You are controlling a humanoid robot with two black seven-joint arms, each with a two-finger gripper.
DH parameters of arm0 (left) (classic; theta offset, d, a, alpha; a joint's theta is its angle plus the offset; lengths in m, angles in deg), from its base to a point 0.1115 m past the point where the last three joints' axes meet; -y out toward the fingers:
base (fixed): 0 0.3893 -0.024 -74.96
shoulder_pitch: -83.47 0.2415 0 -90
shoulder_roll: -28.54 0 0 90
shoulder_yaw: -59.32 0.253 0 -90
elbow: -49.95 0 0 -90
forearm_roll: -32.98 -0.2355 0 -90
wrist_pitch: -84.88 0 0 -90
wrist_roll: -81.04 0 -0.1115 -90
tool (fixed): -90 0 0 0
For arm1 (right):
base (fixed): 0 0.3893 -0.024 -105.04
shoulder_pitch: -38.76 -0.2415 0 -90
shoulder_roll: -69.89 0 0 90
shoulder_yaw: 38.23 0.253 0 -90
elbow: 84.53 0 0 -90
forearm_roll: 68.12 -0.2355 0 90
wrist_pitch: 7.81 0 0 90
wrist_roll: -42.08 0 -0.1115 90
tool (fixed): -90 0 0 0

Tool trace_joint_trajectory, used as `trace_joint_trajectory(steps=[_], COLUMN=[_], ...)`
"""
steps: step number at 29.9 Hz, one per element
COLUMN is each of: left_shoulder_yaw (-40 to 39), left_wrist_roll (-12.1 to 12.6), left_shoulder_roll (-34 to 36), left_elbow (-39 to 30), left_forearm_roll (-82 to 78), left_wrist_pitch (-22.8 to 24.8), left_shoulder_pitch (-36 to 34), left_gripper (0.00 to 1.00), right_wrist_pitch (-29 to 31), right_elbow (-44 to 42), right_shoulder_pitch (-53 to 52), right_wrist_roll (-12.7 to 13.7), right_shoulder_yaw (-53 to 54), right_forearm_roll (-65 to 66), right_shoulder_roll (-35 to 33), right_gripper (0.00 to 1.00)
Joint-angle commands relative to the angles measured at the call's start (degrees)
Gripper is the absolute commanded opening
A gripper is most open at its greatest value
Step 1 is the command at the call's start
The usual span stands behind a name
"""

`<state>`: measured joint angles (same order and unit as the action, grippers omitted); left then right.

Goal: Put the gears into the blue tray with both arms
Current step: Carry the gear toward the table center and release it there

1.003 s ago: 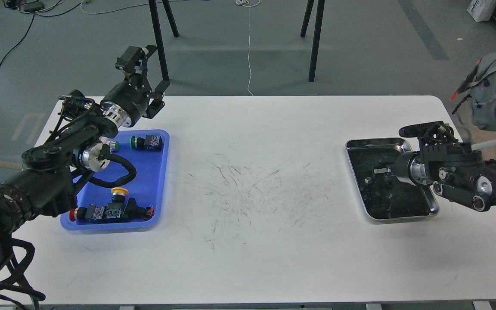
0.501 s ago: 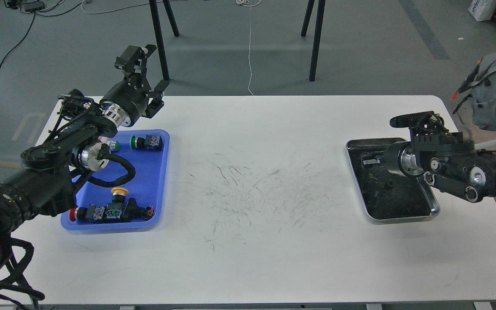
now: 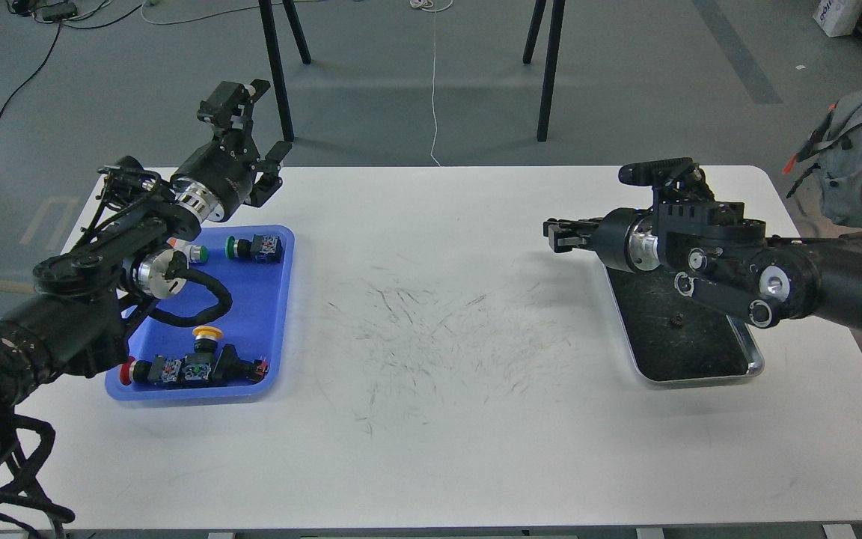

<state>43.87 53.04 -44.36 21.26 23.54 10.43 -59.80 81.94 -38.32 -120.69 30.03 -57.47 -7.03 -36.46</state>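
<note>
Pincer of the right arm (image 3: pixel 555 233) hangs above the white table (image 3: pixel 431 449), just past the left edge of the silver tray (image 3: pixel 750 365), pointing toward the table's middle. Its two fingers lie close together, but they are small and dark, and I cannot tell whether they are clenched on anything or whether a gear sits between them. One gear (image 3: pixel 676 323) shows as a tiny black wheel on the silver tray's dark bottom, below the right arm (image 3: pixel 775 281), which crosses over the tray's far half.

Well to the left of the silver tray, at the opposite end of the table, lies the blue tray (image 3: pixel 270 296). The left pincer (image 3: pixel 260 120) is raised above the table's far edge, just beyond the blue tray's far rim, with its fingers spread apart and nothing between them. The left arm (image 3: pixel 87 299) passes over the blue tray's left side. Inside the blue tray are push-button switches: one with a green cap (image 3: pixel 254 247) near its far rim, one with a yellow cap (image 3: pixel 207 337) lower down, and a row with a red cap (image 3: pixel 176 370) along its near rim. No gear can be made out in the blue tray.
</note>
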Motion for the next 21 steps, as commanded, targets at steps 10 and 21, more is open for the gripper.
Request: trace_joint_trajectory(steps=[10, 21], left_shoulder_yaw=[-0.1, -0.2], left_wrist_roll=[0.0, 0.0], left_shoulder_roll=[0.2, 0.8], left_elbow=[-0.1, -0.1], left_forearm_roll=[0.0, 0.1], left_wrist_pitch=[-0.1, -0.1], left_shoulder_pitch=[-0.3, -0.3], left_gripper=[1.00, 1.00], right_wrist_pitch=[-7.5, -8.7], right_elbow=[3.2, 4.4], right_shoulder_pitch=[-0.3, 3.8], right_wrist_roll=[-4.6, -8.2], right_shoulder_yaw=[-0.4, -1.4], right_forearm_roll=[4.2, 8.9], right_shoulder_roll=[11.9, 16.3], right_gripper=[0.01, 0.01])
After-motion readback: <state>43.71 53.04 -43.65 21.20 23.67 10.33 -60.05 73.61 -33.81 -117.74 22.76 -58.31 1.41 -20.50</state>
